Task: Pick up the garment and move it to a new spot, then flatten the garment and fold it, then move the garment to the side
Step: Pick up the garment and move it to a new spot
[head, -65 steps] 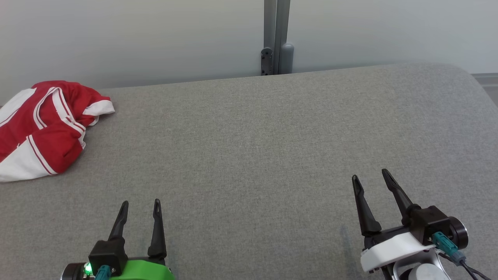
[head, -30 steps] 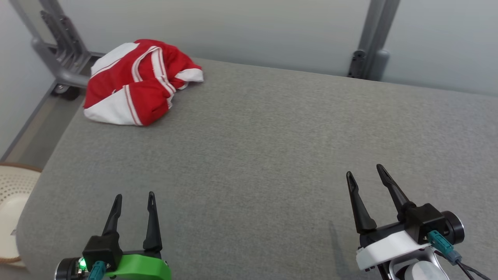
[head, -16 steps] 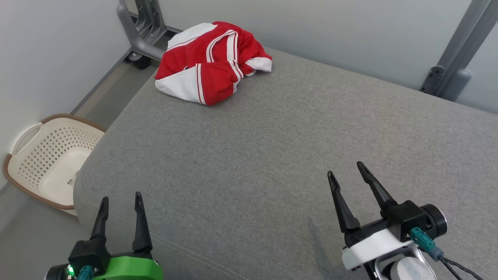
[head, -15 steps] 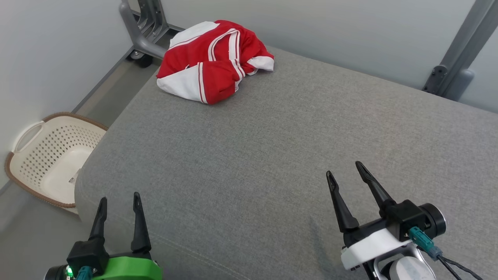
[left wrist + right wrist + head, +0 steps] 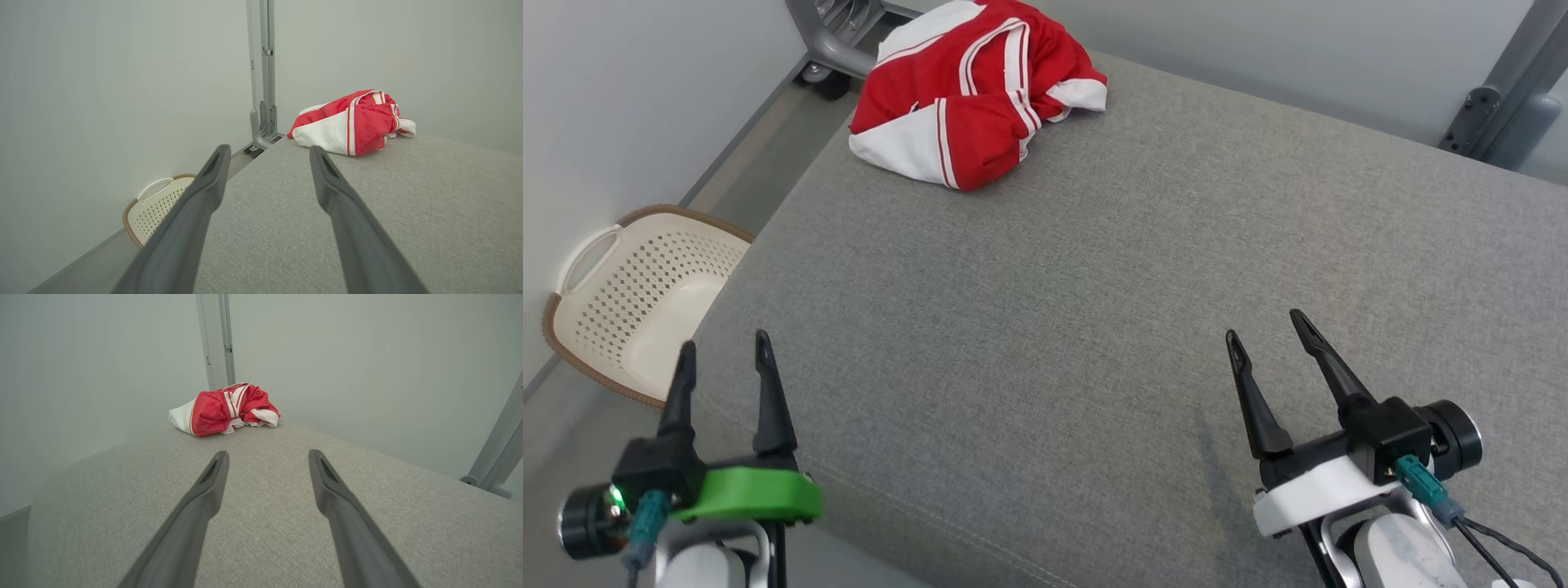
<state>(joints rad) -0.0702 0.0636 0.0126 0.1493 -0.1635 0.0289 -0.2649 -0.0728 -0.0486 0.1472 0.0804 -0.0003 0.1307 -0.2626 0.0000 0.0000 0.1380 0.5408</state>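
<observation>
Two spread tools, left tool [image 5: 725, 341], right tool [image 5: 1263, 324]; garment [image 5: 980, 90] well apart, far ahead.

text: I read none in any view | red-and-white garment [image 5: 976, 90]: no lettering or number I can make out | laundry basket [image 5: 654, 269]: no legible label | brands, signs: none readable
</observation>
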